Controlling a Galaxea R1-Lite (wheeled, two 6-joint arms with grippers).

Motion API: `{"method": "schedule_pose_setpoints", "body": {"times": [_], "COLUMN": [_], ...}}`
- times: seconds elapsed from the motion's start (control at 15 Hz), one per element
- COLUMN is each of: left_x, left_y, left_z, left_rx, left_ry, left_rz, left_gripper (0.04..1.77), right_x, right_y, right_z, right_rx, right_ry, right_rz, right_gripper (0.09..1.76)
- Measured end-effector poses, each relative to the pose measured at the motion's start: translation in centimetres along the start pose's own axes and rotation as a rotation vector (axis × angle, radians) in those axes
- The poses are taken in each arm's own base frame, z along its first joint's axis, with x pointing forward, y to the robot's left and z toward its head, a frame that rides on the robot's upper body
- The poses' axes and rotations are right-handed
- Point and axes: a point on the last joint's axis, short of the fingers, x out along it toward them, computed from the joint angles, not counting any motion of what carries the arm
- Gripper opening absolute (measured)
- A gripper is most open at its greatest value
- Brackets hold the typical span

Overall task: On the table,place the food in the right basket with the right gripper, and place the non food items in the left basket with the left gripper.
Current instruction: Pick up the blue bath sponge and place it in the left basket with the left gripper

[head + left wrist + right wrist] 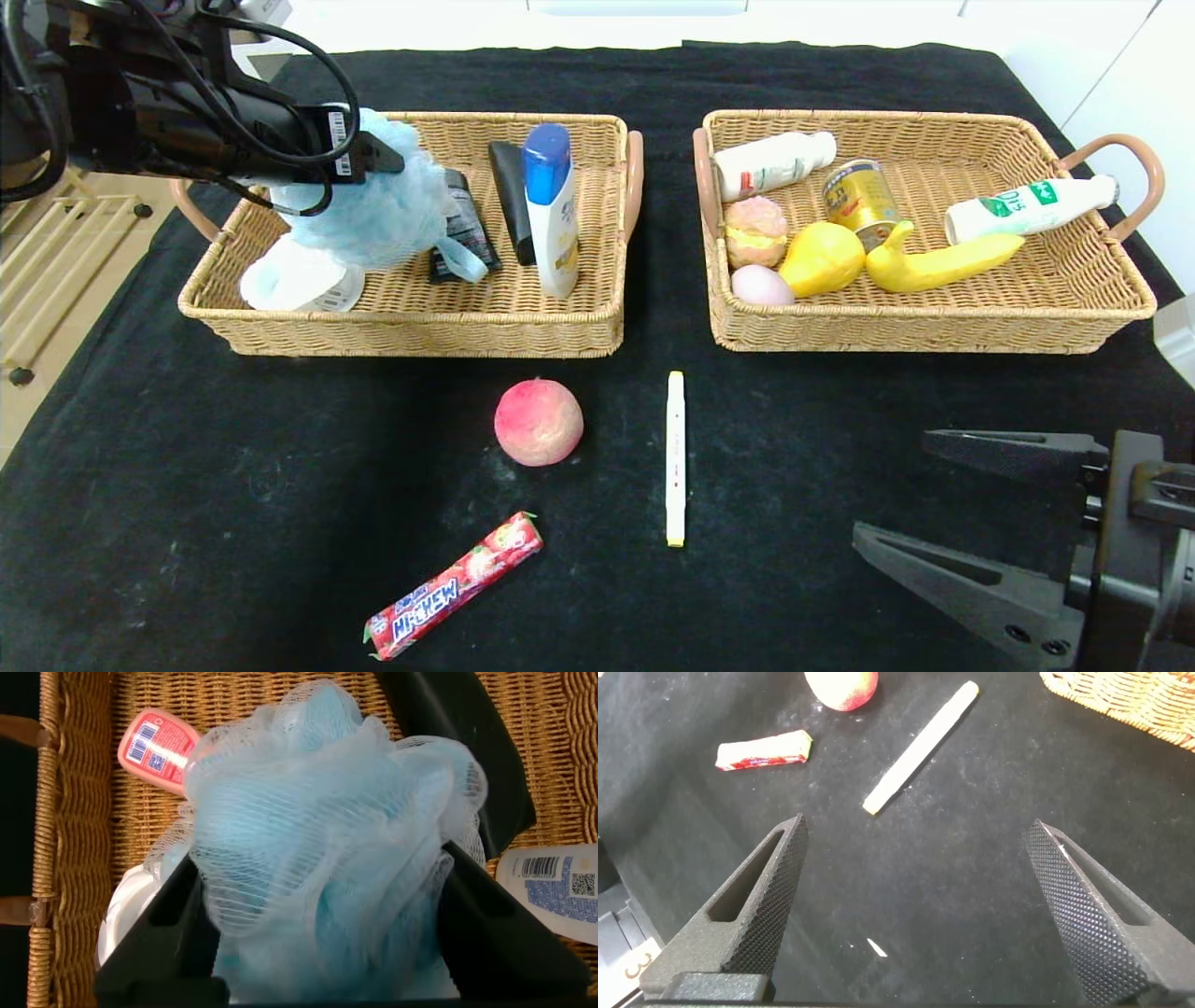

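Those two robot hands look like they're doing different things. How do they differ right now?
The left hand is up over the left basket, while the right hand hovers well above the bare black table. The left hand is opening to release a fluffy blue bath sponge; the right hand is open and holds nothing. Both have dark, wedge-shaped fingers.

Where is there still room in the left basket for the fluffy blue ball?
The left gripper is releasing the blue bath pouf over the left basket. Bare wicker shows along the front, between the white tub and the shampoo bottle. The back half is crowded with tubes and bottles.
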Motion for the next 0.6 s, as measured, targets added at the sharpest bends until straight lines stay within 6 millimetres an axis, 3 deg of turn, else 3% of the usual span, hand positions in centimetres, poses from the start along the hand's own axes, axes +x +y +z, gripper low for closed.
{"method": "schedule_pose_setpoints", "body": {"times": [0.6], "left_x": [-0.31], "left_y": [-0.11], "left_z": [-0.16], "left_rx": [0.002], "left_ry": [0.007], "left_rz": [0.001], "left_gripper": [1.60], "right_x": [-0.14], "right_y": [0.02], "right_z": [0.02], "right_rx": [-0.003], "right_ry": [-0.004], "right_rz": [0.002], "right_gripper": [1.71]}}
